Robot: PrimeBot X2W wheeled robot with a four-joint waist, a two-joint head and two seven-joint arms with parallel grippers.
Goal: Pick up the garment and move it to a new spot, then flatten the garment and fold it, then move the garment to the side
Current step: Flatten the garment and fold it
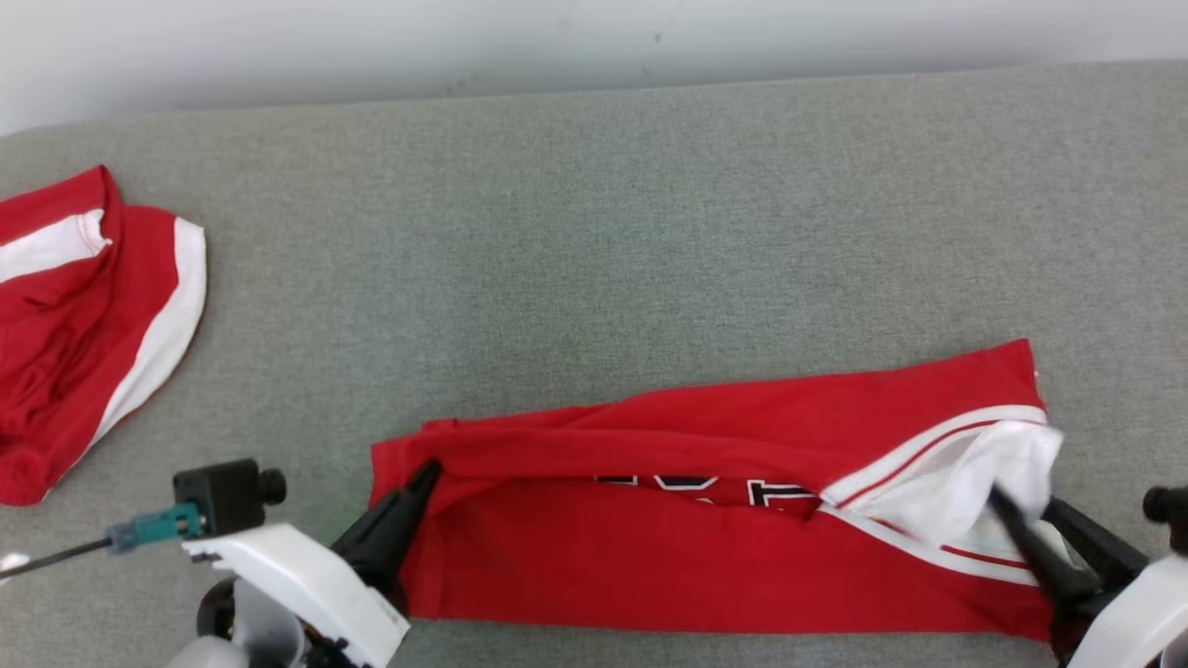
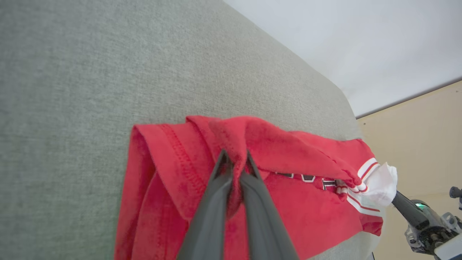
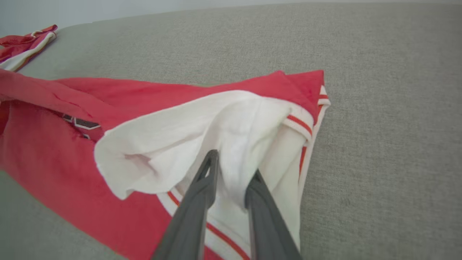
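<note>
Left fingers (image 2: pixel 213 206) tight together — right fingers (image 3: pixel 193 213) a little apart, both outstretched.

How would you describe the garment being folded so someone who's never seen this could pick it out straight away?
On the grey upholstered surface, look at the near edge in the middle: the garment lies there as a long red strip. Unlike the crumpled red-and-white garment at the far left, it shows dark lettering and a white, red-striped flap at its right end.
</note>
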